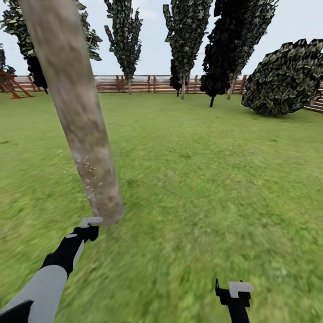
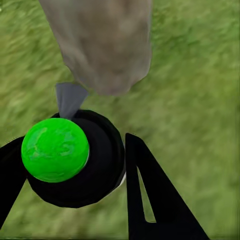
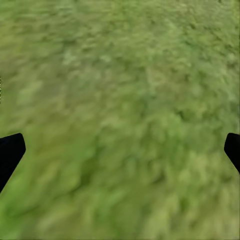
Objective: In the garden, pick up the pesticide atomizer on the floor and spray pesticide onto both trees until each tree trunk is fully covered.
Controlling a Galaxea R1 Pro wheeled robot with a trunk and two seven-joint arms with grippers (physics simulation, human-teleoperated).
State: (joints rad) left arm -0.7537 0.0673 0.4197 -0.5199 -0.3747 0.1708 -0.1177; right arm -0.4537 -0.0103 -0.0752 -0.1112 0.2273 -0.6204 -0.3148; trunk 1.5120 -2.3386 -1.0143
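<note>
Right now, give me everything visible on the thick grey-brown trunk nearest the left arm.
The thick pale grey-brown mottled tree trunk is a straight bare column with no branches on the stretch in view, leaning across the head view from the picture's top edge down to its base in the green lawn. Tiny whitish pesticide specks dot its lower part. The left end effector, shut on a black atomizer with a green cap, sits near the base; contact unclear.
</note>
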